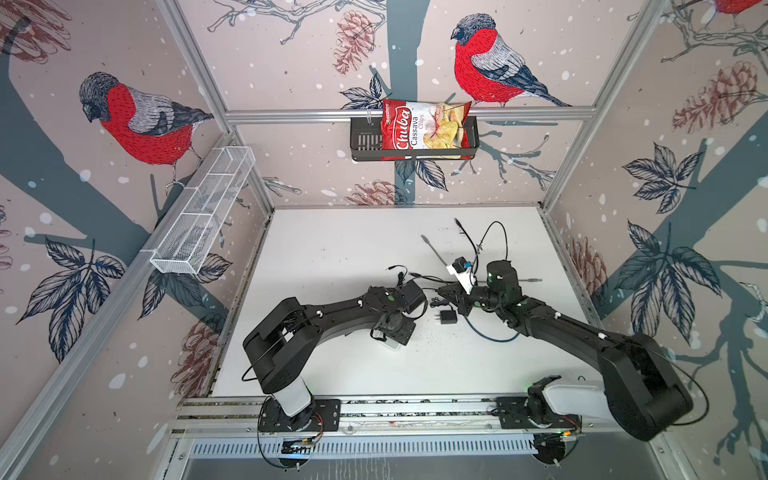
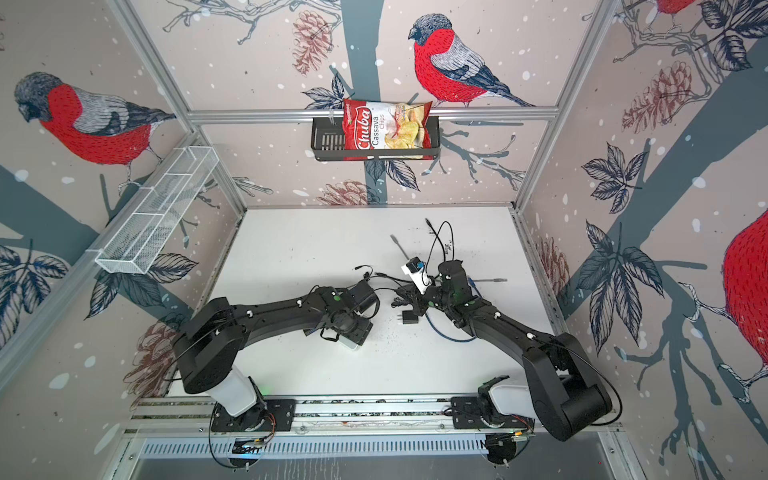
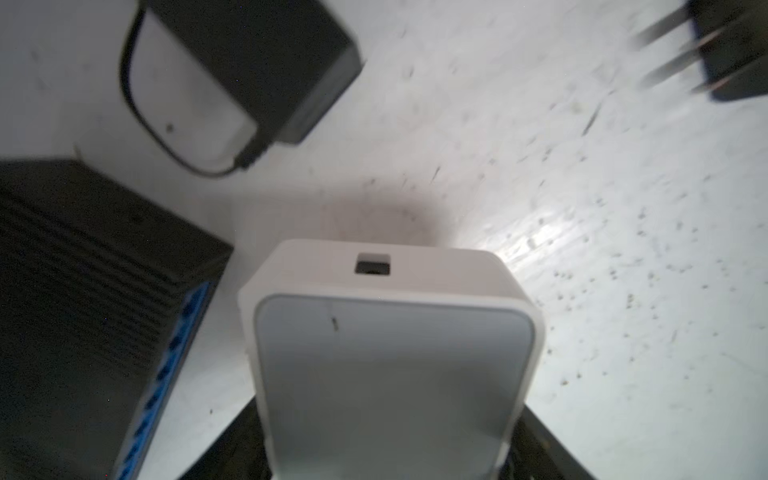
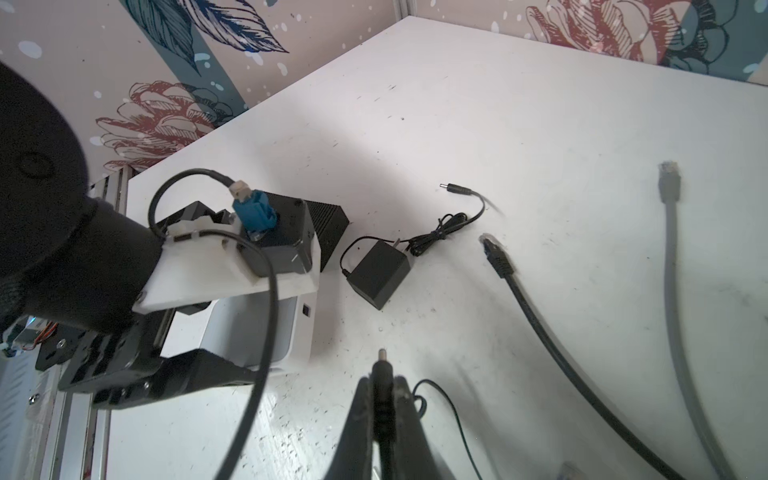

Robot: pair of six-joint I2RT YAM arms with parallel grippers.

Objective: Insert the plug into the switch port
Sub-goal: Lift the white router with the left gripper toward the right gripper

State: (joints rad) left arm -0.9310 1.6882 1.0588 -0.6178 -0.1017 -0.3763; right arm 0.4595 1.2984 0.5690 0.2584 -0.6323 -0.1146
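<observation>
The switch is a white box (image 3: 390,365) with a small dark port (image 3: 372,264) in its end face. It is moving low over the white table. My left gripper (image 3: 386,436) is shut on it, one finger along each side. In both top views only a corner of the switch (image 1: 391,345) (image 2: 352,344) shows under that gripper. The plug (image 4: 381,365) is a thin black barrel plug with a metal tip. My right gripper (image 4: 382,384) is shut on it above the table. The tip is a short way from the switch (image 4: 299,328) and clear of its port (image 4: 306,310).
A black ribbed box with blue ports (image 3: 83,311) lies beside the switch. Nearby are a black adapter (image 4: 378,270) with its own cable and plug (image 4: 457,191), a pronged adapter (image 1: 446,318), black (image 4: 498,257) and grey (image 4: 669,178) network cables, and a blue cable (image 1: 494,338).
</observation>
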